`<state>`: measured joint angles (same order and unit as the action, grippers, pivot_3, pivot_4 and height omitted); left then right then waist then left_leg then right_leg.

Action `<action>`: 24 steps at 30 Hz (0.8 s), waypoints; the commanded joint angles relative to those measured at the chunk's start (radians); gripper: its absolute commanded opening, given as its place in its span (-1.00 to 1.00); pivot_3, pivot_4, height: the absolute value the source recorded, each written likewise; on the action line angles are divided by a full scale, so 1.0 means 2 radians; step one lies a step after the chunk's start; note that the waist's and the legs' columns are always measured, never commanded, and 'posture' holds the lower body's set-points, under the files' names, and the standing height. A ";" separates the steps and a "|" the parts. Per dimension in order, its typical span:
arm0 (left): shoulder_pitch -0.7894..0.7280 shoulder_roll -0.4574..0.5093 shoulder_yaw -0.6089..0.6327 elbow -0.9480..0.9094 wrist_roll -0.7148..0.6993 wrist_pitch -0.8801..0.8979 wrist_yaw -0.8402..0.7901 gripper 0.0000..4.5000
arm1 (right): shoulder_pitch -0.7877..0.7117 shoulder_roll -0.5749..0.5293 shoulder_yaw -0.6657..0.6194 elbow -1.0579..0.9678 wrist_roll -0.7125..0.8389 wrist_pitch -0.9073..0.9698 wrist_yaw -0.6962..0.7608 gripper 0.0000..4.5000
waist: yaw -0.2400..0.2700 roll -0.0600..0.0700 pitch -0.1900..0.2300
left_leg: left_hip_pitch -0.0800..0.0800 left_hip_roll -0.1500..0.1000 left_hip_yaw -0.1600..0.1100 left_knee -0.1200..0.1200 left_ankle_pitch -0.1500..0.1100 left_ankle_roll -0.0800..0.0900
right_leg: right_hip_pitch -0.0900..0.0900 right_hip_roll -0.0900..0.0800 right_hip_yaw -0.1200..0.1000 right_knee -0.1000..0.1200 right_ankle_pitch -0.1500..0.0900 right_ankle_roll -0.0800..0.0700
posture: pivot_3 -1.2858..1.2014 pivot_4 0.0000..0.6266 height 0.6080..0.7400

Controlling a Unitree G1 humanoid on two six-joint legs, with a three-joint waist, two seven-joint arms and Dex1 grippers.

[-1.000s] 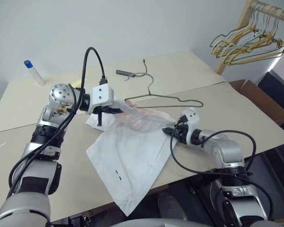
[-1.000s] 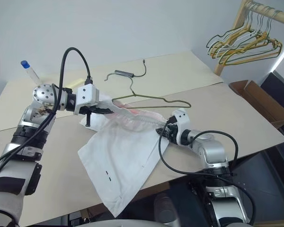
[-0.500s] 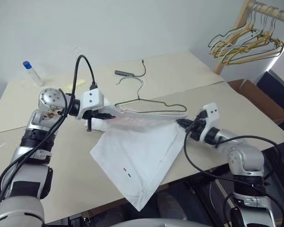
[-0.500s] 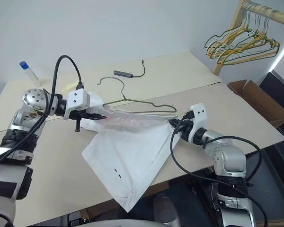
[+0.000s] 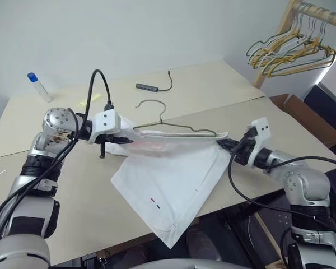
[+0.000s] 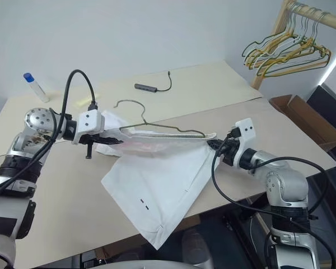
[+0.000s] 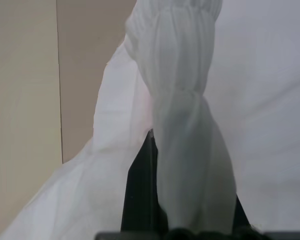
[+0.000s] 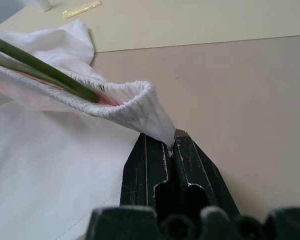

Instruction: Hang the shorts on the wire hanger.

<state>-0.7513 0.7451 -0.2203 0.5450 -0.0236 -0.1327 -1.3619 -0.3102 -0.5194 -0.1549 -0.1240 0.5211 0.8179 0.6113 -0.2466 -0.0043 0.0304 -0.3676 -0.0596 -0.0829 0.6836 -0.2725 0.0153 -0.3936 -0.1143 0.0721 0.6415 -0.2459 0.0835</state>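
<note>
The left gripper is clamped on one end of the shorts' waistband; at its three o'clock the wire hanger runs inside the stretched band, which the right gripper pinches at the far end, legs draped on the table

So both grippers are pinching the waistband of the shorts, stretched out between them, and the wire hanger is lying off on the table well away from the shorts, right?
Not quite. Both grippers, left and right, do pinch the waistband of the shorts, stretched between them, but the wire hanger isn't lying apart: its bar runs inside the waistband, as the right wrist view shows.
</note>
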 commanded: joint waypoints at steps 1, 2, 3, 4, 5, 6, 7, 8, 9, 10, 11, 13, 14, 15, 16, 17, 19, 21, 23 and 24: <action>-0.006 0.025 -0.001 0.020 0.039 -0.002 0.026 -1.00 | -0.008 -0.034 -0.025 -0.008 -0.004 -0.007 0.004 -0.99 | 0.000 0.000 0.000 | 0.000 0.000 0.000 0.000 0.000 0.000 | 0.000 0.000 0.000 0.000 0.000 0.000 | -0.16 -1.00 1.00; -0.007 0.024 -0.007 0.022 0.050 0.001 0.036 -1.00 | -0.007 -0.041 -0.024 -0.011 -0.004 -0.012 0.010 -0.99 | 0.000 0.000 0.000 | 0.000 0.000 0.000 0.000 0.000 0.000 | 0.000 0.000 0.000 0.000 0.000 0.000 | -0.16 -1.00 1.00; -0.009 0.023 -0.012 0.025 0.059 0.001 0.043 -1.00 | -0.007 -0.047 -0.022 -0.013 -0.005 -0.015 0.015 -0.99 | 0.001 0.000 0.000 | 0.000 0.000 0.000 0.000 0.000 0.000 | 0.000 0.000 0.000 0.000 0.000 0.000 | -0.16 -1.00 1.00; -0.010 0.023 -0.018 0.029 0.069 0.000 0.051 -1.00 | -0.008 -0.054 -0.020 -0.016 -0.006 -0.019 0.021 -0.99 | 0.001 0.000 0.000 | 0.000 0.000 0.000 0.000 0.000 0.000 | 0.000 0.000 0.000 0.000 0.000 0.000 | -0.16 -1.00 1.00; -0.013 0.022 -0.024 0.035 0.079 -0.003 0.059 -1.00 | -0.009 -0.060 -0.016 -0.020 -0.007 -0.020 0.026 -0.99 | 0.001 0.000 0.000 | 0.000 0.000 0.000 0.000 0.000 0.000 | 0.000 0.000 0.000 0.000 0.000 0.000 | -0.17 -1.00 1.00; -0.016 0.021 -0.030 0.040 0.086 -0.006 0.063 -1.00 | -0.010 -0.066 -0.011 -0.025 -0.008 -0.021 0.030 -0.99 | 0.001 0.000 0.000 | 0.000 0.000 0.000 0.000 0.000 0.000 | 0.000 0.000 0.000 0.000 0.000 0.000 | -0.17 -1.00 1.00; -0.019 0.021 -0.036 0.045 0.092 -0.009 0.065 -1.00 | -0.012 -0.071 -0.002 -0.034 -0.009 -0.020 0.035 -0.99 | 0.002 0.000 0.000 | 0.000 0.000 0.000 0.000 0.000 0.000 | 0.000 0.000 0.000 0.000 0.000 0.000 | -0.17 -1.00 1.00; -0.021 0.019 -0.041 0.048 0.096 -0.012 0.066 -1.00 | -0.012 -0.074 0.007 -0.044 -0.012 -0.021 0.038 -0.99 | 0.002 0.000 0.000 | 0.000 0.000 0.000 0.000 0.000 0.000 | 0.000 0.000 0.000 -0.001 0.000 0.000 | -0.17 -1.00 1.00; -0.024 0.016 -0.045 0.050 0.097 -0.013 0.068 -1.00 | -0.013 -0.078 0.018 -0.054 -0.014 -0.023 0.041 -0.99 | 0.002 0.000 0.000 | 0.000 0.000 0.000 0.000 0.000 0.000 | 0.000 0.000 0.000 -0.001 0.000 0.000 | -0.17 -1.00 1.00; -0.027 0.012 -0.046 0.052 0.096 -0.012 0.070 -1.00 | -0.015 -0.080 0.029 -0.064 -0.018 -0.024 0.042 -0.99 | 0.001 0.000 0.000 | 0.000 0.000 0.000 0.000 0.000 0.000 | 0.000 0.000 0.000 -0.001 0.000 0.000 | -0.17 -1.00 1.00; -0.031 0.007 -0.047 0.055 0.095 -0.012 0.070 -1.00 | -0.017 -0.083 0.040 -0.074 -0.022 -0.025 0.044 -0.99 | 0.001 0.000 0.000 | 0.000 0.000 0.000 0.000 0.000 0.000 | 0.000 0.000 0.000 -0.001 0.000 0.000 | -0.18 -1.00 1.00; -0.041 -0.009 -0.049 0.059 0.095 -0.004 0.079 -1.00 | -0.021 -0.086 0.064 -0.099 -0.030 -0.033 0.047 -0.75 | 0.002 0.000 0.000 | 0.000 0.000 0.000 0.000 0.000 0.000 | 0.000 0.000 0.000 -0.001 0.000 0.000 | -0.18 -1.00 1.00; -0.046 -0.017 -0.051 0.062 0.096 -0.003 0.083 -1.00 | -0.022 -0.087 0.074 -0.112 -0.033 -0.038 0.053 -0.65 | 0.002 0.000 0.000 | 0.000 0.000 0.000 0.000 0.000 0.000 | 0.000 0.000 0.000 -0.001 0.000 0.000 | -0.18 -1.00 1.00; -0.051 -0.024 -0.051 0.065 0.099 -0.002 0.087 -1.00 | -0.022 -0.088 0.080 -0.124 -0.033 -0.041 0.057 -0.51 | 0.003 0.000 0.000 | 0.000 0.000 0.000 0.000 0.000 0.000 | 0.000 0.000 0.000 -0.001 0.000 0.000 | -0.18 -1.00 1.00; -0.055 -0.032 -0.051 0.068 0.102 0.001 0.093 -1.00 | -0.022 -0.088 0.083 -0.134 -0.032 -0.038 0.059 -0.33 | 0.004 0.000 0.000 | 0.000 0.000 0.000 0.000 0.000 0.000 | 0.000 0.000 0.000 -0.001 0.000 0.000 | -0.18 -1.00 1.00; -0.059 -0.038 -0.050 0.071 0.103 0.003 0.097 -1.00 | -0.022 -0.089 0.084 -0.139 -0.032 -0.038 0.061 -0.19 | 0.004 0.000 0.000 | 0.000 0.000 0.000 0.000 0.000 0.000 | 0.000 0.000 -0.001 -0.001 0.000 0.000 | -0.18 -1.00 1.00; -0.066 -0.050 -0.046 0.076 0.104 0.008 0.104 -1.00 | -0.021 -0.094 0.085 -0.140 -0.035 -0.041 0.068 0.11 | 0.005 0.000 0.000 | -0.001 0.000 0.000 0.000 0.000 0.000 | 0.000 0.000 -0.001 -0.001 0.000 0.000 | -0.18 -1.00 1.00; -0.070 -0.057 -0.042 0.079 0.107 0.009 0.113 -1.00 | -0.021 -0.100 0.085 -0.130 -0.044 -0.045 0.068 0.37 | 0.006 -0.001 0.000 | -0.001 0.000 0.000 0.000 0.000 0.000 | 0.000 0.000 -0.001 -0.001 0.000 0.000 | -0.18 -1.00 1.00; -0.073 -0.059 -0.040 0.080 0.107 0.006 0.117 -1.00 | -0.030 -0.105 0.086 -0.113 -0.058 -0.050 0.067 0.64 | 0.006 -0.001 0.000 | -0.001 0.000 0.000 0.000 0.000 0.000 | 0.000 -0.001 -0.001 -0.001 0.000 0.000 | -0.18 -1.00 1.00; -0.074 -0.059 -0.040 0.080 0.107 0.005 0.117 -1.00 | -0.036 -0.107 0.088 -0.107 -0.063 -0.052 0.066 0.76 | 0.006 -0.001 0.000 | -0.001 0.000 0.000 0.000 0.000 0.000 | 0.000 0.000 -0.001 -0.001 0.000 0.000 | -0.18 -1.00 1.00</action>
<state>-0.8652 0.6233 -0.3308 0.7126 0.1962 -0.1239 -1.1428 -0.3447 -0.7212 0.0323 -0.3429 0.4141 0.7469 0.7444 -0.2356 -0.0056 0.0307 -0.3692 -0.0599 -0.0825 0.6840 -0.2725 0.0154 -0.3936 -0.1153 0.0709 0.6392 -0.2464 0.0844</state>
